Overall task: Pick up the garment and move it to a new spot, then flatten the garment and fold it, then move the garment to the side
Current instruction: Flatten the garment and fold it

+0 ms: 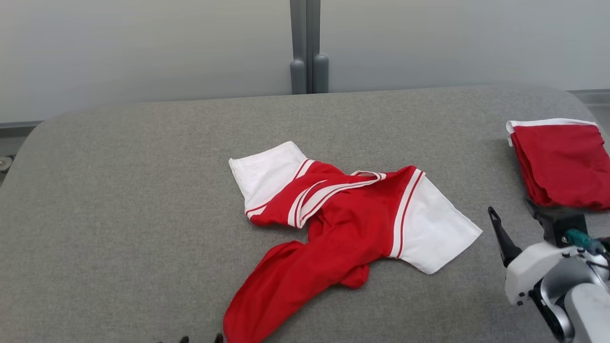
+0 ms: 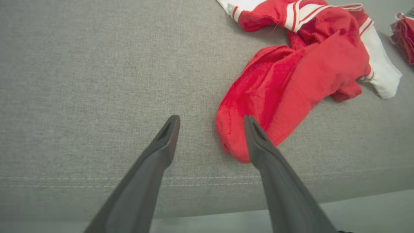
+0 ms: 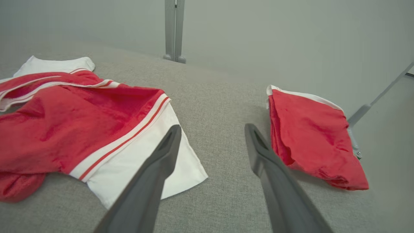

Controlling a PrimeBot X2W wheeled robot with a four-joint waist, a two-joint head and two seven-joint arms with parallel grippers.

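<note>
I find the garment (image 1: pixel 343 224), a red jersey with white sleeves and red-and-white striped trim, lying crumpled near the middle of the grey bench (image 1: pixel 119 190). It is neither flattened nor folded. The far sleeve (image 1: pixel 262 174) lies flat, pointing away and to the left. The near sleeve (image 1: pixel 436 228) spreads flat to the right. Between them the striped neck band (image 1: pixel 333 188) runs twisted across the chest. The red body (image 1: pixel 286 281) is bunched into a thick roll that trails to the bench's near edge.
</note>
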